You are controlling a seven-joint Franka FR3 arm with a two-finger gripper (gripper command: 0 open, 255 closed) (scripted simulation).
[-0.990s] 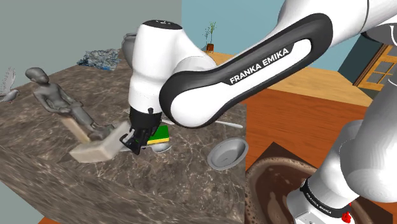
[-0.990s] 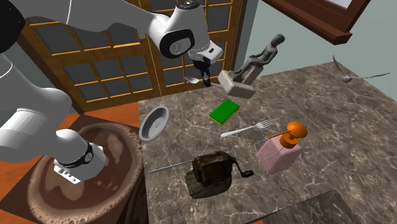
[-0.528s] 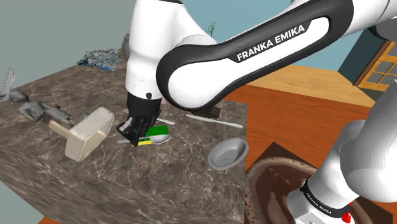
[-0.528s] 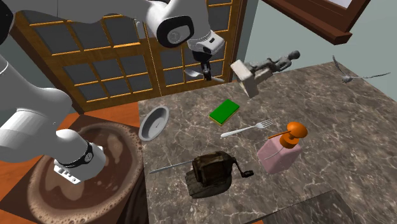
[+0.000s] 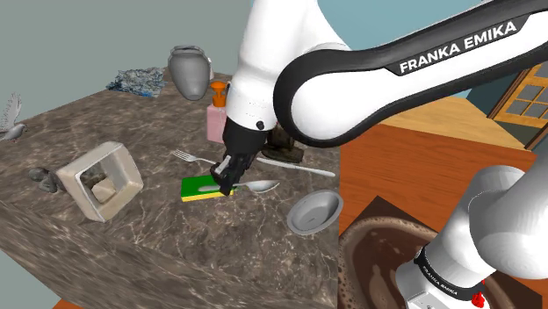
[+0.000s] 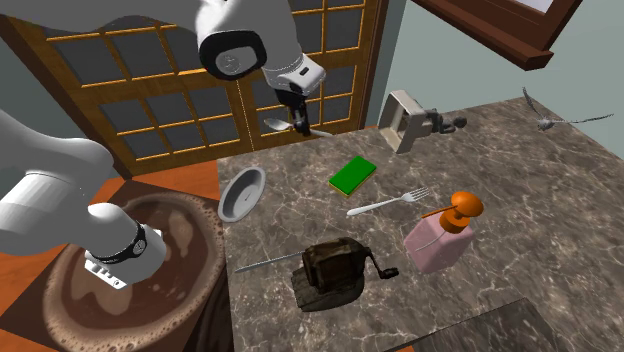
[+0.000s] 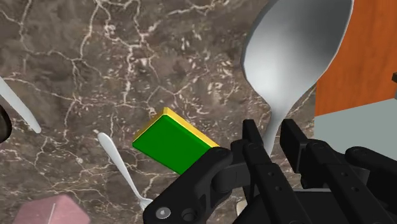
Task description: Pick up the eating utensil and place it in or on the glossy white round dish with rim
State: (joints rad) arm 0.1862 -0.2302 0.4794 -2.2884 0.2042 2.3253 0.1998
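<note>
- Gripping the spoon [image 5: 256,186] by its thin handle, the black gripper [image 5: 230,173] hangs over the marble table [image 5: 246,241] in the shoulder view, closed down to a narrow gap on the stem. The spoon's bowl points to the view's right, and the utensil shows over the green sponge [image 5: 198,190]. The white dish [image 5: 314,211] sits at the table's edge, to the lower right of the spoon and apart from it. A fork [image 5: 189,158] lies just beyond the sponge, a pink bottle [image 5: 216,118] with an orange top stands further back, and a toppled statue [image 5: 104,181] lies at the view's left.
- In the second exterior view the gripper [image 6: 298,122] holds the spoon [image 6: 279,124] in the air above the table's far edge, in front of wooden glazed doors [image 6: 150,80]. The dish [image 6: 242,193] is lower down and toward the view's left, at the table's corner. The sponge [image 6: 352,175], the fork [image 6: 390,203], the bottle [image 6: 438,238] and a dark grinder [image 6: 338,270] lie on the marble.
- In the wrist view the two fingers [image 7: 251,137] of the gripper [image 7: 271,132] clasp the handle between them, and the bowl of the spoon [image 7: 292,51] stands beyond the fingertips, by the table's edge. The sponge [image 7: 172,141] lies on the marble beside the gripper.
</note>
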